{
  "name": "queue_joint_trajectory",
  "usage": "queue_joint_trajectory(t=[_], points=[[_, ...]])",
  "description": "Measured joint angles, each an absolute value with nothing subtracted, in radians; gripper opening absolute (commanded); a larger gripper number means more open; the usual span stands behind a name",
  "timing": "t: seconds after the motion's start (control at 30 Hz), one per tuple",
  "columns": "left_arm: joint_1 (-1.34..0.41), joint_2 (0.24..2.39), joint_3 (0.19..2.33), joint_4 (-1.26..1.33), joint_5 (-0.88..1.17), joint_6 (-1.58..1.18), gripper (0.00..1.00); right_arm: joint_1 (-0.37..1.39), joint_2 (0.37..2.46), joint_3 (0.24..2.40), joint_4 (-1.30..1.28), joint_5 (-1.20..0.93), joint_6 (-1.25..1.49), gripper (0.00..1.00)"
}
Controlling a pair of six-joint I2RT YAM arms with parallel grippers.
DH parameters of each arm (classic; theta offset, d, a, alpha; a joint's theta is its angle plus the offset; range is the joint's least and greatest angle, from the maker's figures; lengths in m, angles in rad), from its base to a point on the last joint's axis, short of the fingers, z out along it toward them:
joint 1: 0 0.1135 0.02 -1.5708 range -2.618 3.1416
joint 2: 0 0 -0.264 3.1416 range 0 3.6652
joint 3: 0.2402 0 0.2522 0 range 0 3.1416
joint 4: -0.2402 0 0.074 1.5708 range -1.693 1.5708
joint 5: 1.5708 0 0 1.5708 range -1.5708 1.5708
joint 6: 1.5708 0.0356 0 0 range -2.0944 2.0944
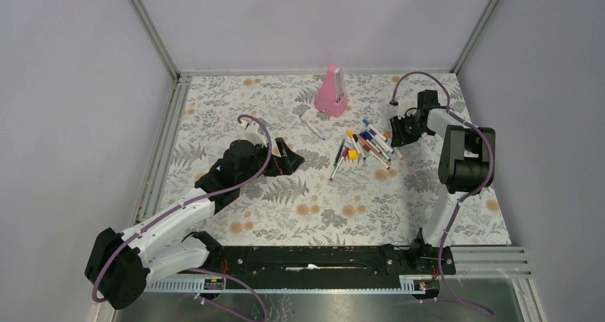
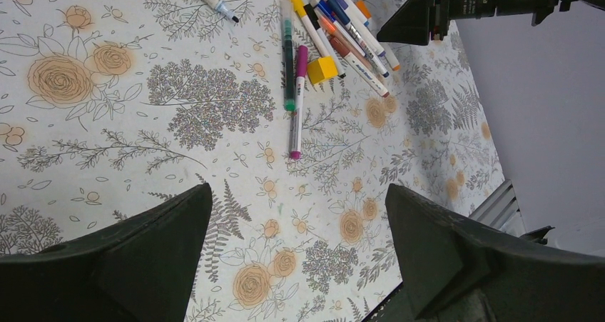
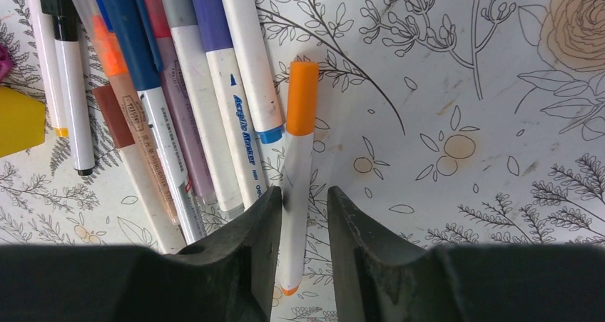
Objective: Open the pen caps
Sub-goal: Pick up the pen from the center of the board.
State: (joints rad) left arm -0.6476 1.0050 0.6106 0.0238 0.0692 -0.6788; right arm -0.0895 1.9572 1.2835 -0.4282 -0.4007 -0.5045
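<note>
Several capped pens (image 1: pixel 367 145) lie in a loose pile on the floral mat, right of centre. My right gripper (image 1: pixel 399 133) is down at the pile's right edge. In the right wrist view its gripper (image 3: pixel 303 211) straddles the white barrel of a pen with an orange cap (image 3: pixel 302 97); the left finger touches the barrel and a small gap shows at the right finger. A blue cap (image 3: pixel 128 36) and other pens lie to the left. My left gripper (image 1: pixel 289 158) is wide open and empty, hovering above the mat (image 2: pixel 298 193), left of the pile (image 2: pixel 335 29).
A tall pink wedge (image 1: pixel 332 91) stands at the back centre. One lone pen (image 1: pixel 312 127) lies in front of it. A yellow block (image 2: pixel 322 70) sits among the pens. Metal frame rails run along the mat's left and far edges.
</note>
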Motion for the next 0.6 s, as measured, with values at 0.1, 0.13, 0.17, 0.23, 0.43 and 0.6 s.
queue_joint_trajectory(t=[0.1, 0.13, 0.17, 0.23, 0.43, 0.6], points=[[-0.648, 1.005, 0.611, 0.026, 0.073, -0.679, 0.99, -0.087, 1.957, 1.283, -0.425, -0.386, -0.507, 0.34], [-0.648, 1.005, 0.611, 0.025, 0.074, -0.680, 0.99, -0.086, 1.957, 1.283, -0.424, -0.382, -0.508, 0.33], [-0.648, 1.005, 0.611, 0.026, 0.076, -0.682, 0.99, -0.086, 1.957, 1.283, -0.423, -0.380, -0.508, 0.33], [-0.648, 1.005, 0.611, 0.026, 0.077, -0.682, 0.99, -0.085, 1.957, 1.283, -0.419, -0.371, -0.508, 0.32], [-0.648, 1.005, 0.611, 0.029, 0.081, -0.684, 0.99, -0.076, 1.957, 1.281, -0.397, -0.307, -0.512, 0.35], [-0.647, 1.006, 0.611, 0.044, 0.088, -0.688, 0.99, -0.052, 1.946, 1.262, -0.366, -0.251, -0.534, 0.35]])
